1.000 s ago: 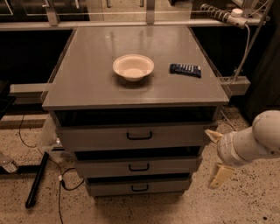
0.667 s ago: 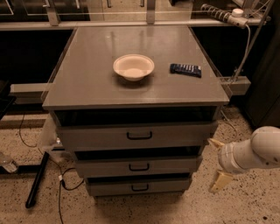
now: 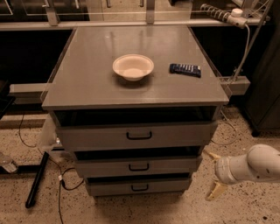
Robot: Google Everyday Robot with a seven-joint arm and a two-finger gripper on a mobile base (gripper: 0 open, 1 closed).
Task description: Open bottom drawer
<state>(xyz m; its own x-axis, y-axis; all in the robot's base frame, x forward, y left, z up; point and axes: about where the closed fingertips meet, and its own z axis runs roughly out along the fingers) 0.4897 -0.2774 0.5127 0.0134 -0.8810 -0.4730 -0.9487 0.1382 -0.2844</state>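
The bottom drawer (image 3: 138, 187) is the lowest, narrowest grey front of the three-drawer cabinet, with a small black loop handle (image 3: 139, 188). It sits shut, stepped back under the middle drawer (image 3: 138, 166) and the wide top drawer (image 3: 136, 135). My gripper (image 3: 214, 174) is low at the cabinet's right side, level with the lower drawers, apart from them. Its two pale fingers (image 3: 215, 190) are spread wide and hold nothing. The white arm (image 3: 258, 164) reaches in from the right.
A white bowl (image 3: 133, 67) and a dark snack bar lie on the cabinet top (image 3: 87, 83). Cables and a black bar (image 3: 37, 179) lie on the speckled floor at the left. A white power strip (image 3: 218, 12) sits at the back right.
My arm and gripper have moved downward at the cabinet's right side, from beside the top drawer to level with the lower drawers. The drawers have not moved.
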